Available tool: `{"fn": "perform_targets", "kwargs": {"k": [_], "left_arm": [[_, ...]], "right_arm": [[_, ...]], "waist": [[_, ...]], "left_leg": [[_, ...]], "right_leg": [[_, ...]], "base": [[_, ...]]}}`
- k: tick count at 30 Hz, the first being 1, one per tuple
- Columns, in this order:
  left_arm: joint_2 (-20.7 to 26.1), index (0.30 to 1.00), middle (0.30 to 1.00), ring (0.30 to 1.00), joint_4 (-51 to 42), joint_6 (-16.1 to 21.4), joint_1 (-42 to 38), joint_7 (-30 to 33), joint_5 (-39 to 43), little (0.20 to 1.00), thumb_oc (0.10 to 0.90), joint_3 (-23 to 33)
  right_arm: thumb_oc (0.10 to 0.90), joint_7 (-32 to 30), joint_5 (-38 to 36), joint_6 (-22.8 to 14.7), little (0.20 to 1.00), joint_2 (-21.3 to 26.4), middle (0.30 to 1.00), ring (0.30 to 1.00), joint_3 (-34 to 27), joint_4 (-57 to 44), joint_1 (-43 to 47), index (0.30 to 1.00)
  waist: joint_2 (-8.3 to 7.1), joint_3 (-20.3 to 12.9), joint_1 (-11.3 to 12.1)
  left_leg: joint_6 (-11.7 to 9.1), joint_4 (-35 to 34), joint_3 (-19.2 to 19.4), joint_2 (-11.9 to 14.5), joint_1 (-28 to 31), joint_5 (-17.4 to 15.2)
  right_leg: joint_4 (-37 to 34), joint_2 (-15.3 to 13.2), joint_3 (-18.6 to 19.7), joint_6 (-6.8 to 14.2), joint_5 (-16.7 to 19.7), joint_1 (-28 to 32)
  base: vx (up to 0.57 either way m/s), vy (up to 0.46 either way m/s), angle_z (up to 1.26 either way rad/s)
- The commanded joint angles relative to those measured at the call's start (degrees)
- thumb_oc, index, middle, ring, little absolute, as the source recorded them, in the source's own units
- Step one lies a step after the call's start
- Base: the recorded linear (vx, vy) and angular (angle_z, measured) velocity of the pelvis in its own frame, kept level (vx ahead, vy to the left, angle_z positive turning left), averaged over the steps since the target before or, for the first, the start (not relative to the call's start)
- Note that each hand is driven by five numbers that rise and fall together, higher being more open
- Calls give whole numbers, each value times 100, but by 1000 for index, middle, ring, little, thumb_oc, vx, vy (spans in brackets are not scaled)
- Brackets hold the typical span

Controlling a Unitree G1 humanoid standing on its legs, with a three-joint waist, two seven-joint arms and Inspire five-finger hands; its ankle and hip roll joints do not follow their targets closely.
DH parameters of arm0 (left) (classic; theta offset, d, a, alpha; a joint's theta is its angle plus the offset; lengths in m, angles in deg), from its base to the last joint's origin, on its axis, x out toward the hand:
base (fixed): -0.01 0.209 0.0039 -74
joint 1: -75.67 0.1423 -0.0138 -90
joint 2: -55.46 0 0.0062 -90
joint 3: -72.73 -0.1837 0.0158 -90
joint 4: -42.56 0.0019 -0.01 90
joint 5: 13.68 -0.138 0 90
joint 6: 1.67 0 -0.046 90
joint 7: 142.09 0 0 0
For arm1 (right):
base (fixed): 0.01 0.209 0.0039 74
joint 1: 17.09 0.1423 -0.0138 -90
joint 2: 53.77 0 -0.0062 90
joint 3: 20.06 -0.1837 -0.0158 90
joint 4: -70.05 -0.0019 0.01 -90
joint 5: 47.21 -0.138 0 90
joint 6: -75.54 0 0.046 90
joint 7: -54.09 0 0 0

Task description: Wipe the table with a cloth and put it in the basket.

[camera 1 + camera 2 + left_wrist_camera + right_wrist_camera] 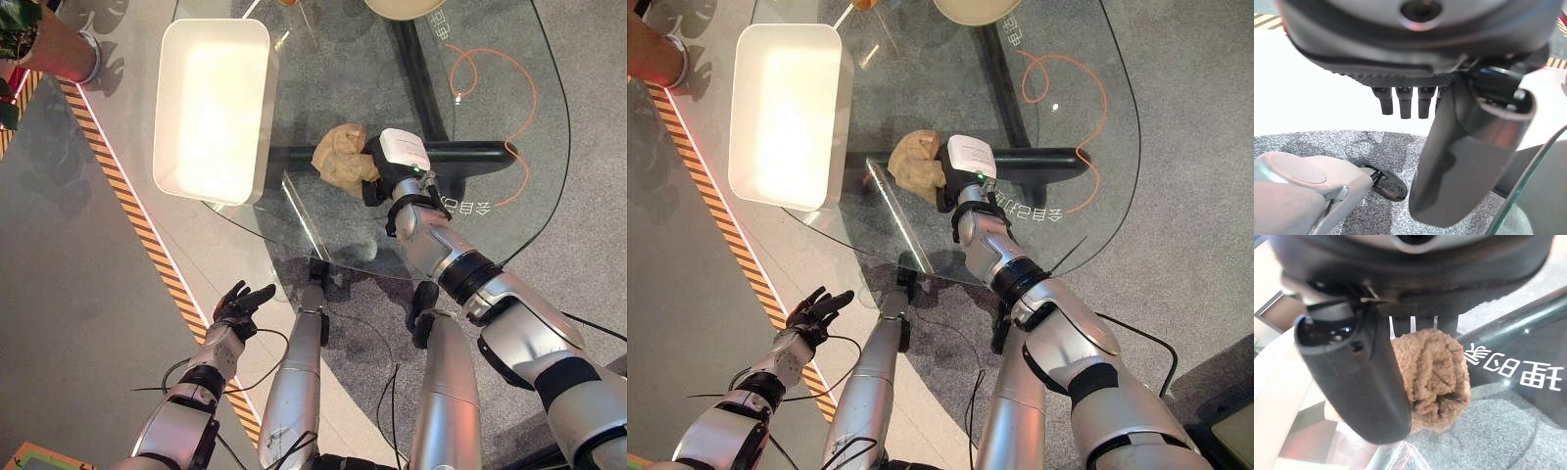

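While right hand [392, 171] grips cloth [340, 157] mid-table | basket [211, 103] at table edge | left hand [240, 305] spread, off-table

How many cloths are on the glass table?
1. The brown cloth sits bunched on the glass table, held by the right robot hand, to the right of the white basket. More could be hidden beyond the picture's edge.

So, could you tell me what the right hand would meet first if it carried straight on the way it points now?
Probably the white basket. The right hand, shut on the brown cloth, points across the glass table towards it; the way between looks free, though depth is unclear.
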Motion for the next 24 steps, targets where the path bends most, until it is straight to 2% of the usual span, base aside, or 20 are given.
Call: {"fn": "perform_targets", "kwargs": {"k": [1, 4, 16, 24], "left_arm": [[166, 900, 900, 900, 176, 51, -145, 189, -127, 900, 800, -107], [178, 900, 900, 900, 193, 55, -131, 165, -167, 900, 800, -99], [172, 900, 900, 900, 160, 27, -188, 225, -197, 900, 800, -137], [175, 900, 900, 900, 174, 36, -204, 229, -184, 900, 800, -153]], "right_arm": [[100, 395, 110, -774, 200, -906, 300, 300, 471, -241, 492, 300], [100, 523, 44, -913, 200, -918, 300, 300, 502, -245, 487, 300], [100, 803, 154, -1090, 200, -979, 300, 300, 604, -202, 419, 300], [100, 767, 155, -1002, 200, -968, 300, 300, 616, -144, 380, 300]], "waist": [[83, -5, 139], [70, -5, 154], [51, -5, 164], [46, -5, 163]], "left_leg": [[795, 877, 472, -786, -230, -742], [798, 885, 460, -788, -230, -742], [807, 907, 431, -798, -259, -747], [807, 880, 434, -787, -262, -738]], "right_leg": [[-1214, 72, -197, 57, 1005, 46], [-1218, 75, -211, 56, 1010, 57], [-1200, 88, -207, 66, 1025, 24], [-1217, 84, -224, 64, 1030, 19]], "base": [[0, 0, 0], [7, -16, 2], [2, -5, 2], [0, 0, 0]]}}
